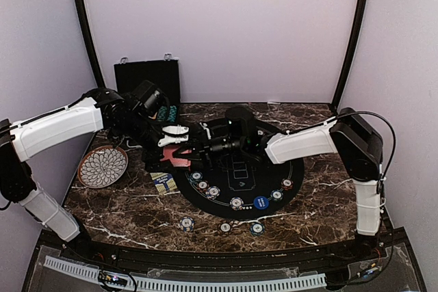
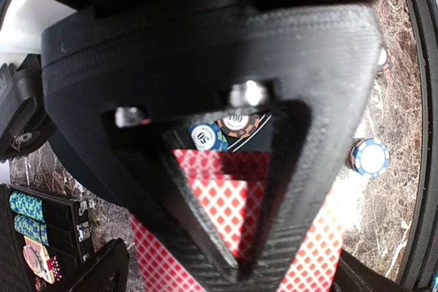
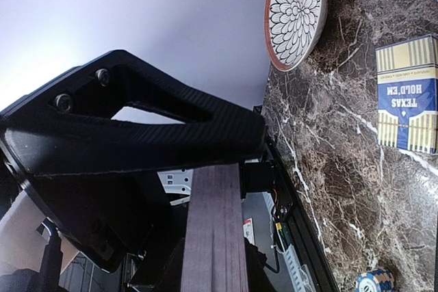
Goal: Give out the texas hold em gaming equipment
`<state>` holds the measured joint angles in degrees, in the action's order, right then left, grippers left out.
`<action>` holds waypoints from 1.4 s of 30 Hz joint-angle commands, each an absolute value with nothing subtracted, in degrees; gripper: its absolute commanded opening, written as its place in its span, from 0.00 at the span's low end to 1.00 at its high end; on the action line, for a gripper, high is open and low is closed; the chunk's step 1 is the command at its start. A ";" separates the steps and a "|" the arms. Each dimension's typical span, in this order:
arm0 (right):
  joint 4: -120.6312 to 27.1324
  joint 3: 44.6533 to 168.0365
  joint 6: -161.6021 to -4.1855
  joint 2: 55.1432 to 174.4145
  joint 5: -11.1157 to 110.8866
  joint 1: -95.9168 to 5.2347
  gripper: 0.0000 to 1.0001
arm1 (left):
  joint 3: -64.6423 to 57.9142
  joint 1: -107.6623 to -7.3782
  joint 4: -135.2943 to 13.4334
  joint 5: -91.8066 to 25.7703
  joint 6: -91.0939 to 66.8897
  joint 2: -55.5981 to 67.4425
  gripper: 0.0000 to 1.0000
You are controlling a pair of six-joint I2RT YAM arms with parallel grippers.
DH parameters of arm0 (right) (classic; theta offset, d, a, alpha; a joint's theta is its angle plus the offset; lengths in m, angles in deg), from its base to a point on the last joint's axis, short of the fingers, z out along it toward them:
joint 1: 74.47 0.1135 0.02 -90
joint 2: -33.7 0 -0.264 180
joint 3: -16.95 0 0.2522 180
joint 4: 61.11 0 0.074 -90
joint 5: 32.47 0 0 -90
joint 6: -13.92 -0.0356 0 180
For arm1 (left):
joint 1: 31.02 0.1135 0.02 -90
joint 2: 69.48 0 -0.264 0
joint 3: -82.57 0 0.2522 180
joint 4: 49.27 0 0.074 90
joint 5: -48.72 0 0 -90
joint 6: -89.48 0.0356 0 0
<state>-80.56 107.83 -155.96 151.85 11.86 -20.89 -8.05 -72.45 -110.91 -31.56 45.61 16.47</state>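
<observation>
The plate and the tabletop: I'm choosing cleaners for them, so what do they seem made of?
The plate looks like glazed ceramic: glossy white, dark petal pattern, brownish rim. The tabletop looks like polished marble, or possibly a marble-look laminate: dark brown, white veins, slight sheen.

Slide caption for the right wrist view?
Jaws clamped on card deck, seen edge-on; patterned plate and Texas Hold'em box on marble table.
</observation>
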 commanded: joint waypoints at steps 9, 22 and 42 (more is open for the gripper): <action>-85.40 107.66 -156.42 152.61 9.98 -20.24 0.08 | -8.21 -72.75 -109.37 -30.55 47.65 17.55 0.89; -84.51 107.89 -156.06 153.25 10.31 -20.33 0.22 | -7.77 -72.82 -112.14 -30.54 49.21 16.55 0.61; -68.80 113.86 -147.61 153.50 14.51 -20.77 0.55 | -8.83 -72.80 -112.77 -31.60 46.30 17.47 0.55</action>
<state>-69.96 111.02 -149.20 152.44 14.09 -20.84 -7.99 -72.67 -111.63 -31.50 47.18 17.63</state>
